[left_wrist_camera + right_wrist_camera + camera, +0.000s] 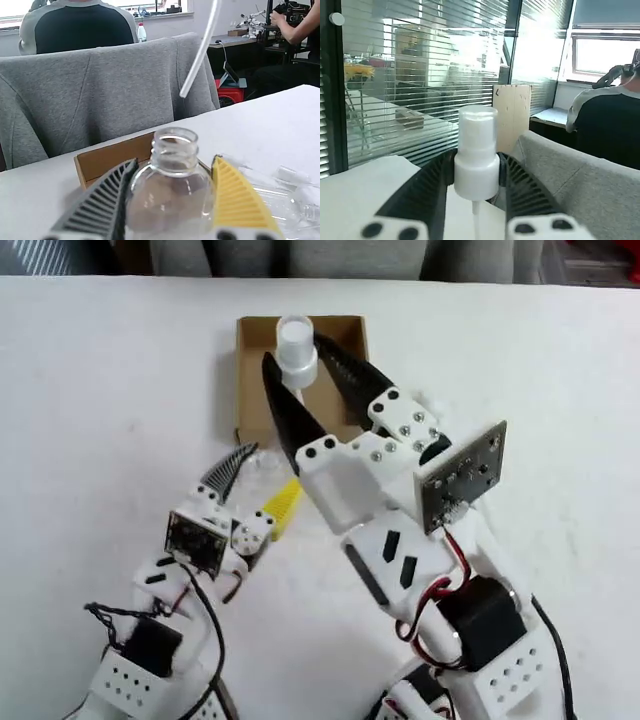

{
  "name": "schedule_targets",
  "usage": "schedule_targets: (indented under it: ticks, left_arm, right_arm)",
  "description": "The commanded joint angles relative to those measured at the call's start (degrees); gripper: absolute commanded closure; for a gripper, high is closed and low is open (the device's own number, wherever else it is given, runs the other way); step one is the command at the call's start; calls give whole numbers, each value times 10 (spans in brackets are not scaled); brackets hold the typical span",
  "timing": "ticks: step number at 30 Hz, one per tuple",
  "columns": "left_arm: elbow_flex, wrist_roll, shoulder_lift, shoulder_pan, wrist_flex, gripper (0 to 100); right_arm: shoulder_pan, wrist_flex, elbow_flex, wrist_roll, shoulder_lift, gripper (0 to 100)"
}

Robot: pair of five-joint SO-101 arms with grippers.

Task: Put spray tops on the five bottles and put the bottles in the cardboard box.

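In the high view my right gripper [295, 353] sits at upper centre of the frame, over the cardboard box [250, 335]; its black fingers are drawn in narrow on a white spray top [296, 337]. The right wrist view agrees; the spray top [476, 150] stands upright, pinched between the two fingers [427, 190]; its thin dip tube [474, 220] runs out of frame, so I cannot see its end there.

My left gripper [262, 472] lies left of centre in the high view, just below the box's near corner; one finger is grey, the other yellow. It is clamped on a clear bottle [172, 190], which I can barely make out from above. The left wrist view shows it plainly; the neck is open and uncapped, the base is cut off. The dip tube [200, 55] hangs in the air beyond the neck, not touching it; the box wall [107, 157] stands just behind.

More clear bottles [295, 192] lie on the table [120, 390] beside the gripper; they overlap and I cannot count them. The arm hides much of the box's inside.
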Motion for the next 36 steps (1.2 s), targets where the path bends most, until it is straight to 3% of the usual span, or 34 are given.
schedule_targets:
  ticks: [1,14,36]
  left_arm:
    - [-4,-1,-11,0,-11,977]
    - [-4,-1,-11,0,-11,977]
    - [-4,-1,-11,0,-11,977]
  right_arm:
    - [-17,-1,-25,-27,-5,983]
    - [-31,15,-20,-27,0,983]
    - [-36,-47,142,-33,-9,983]
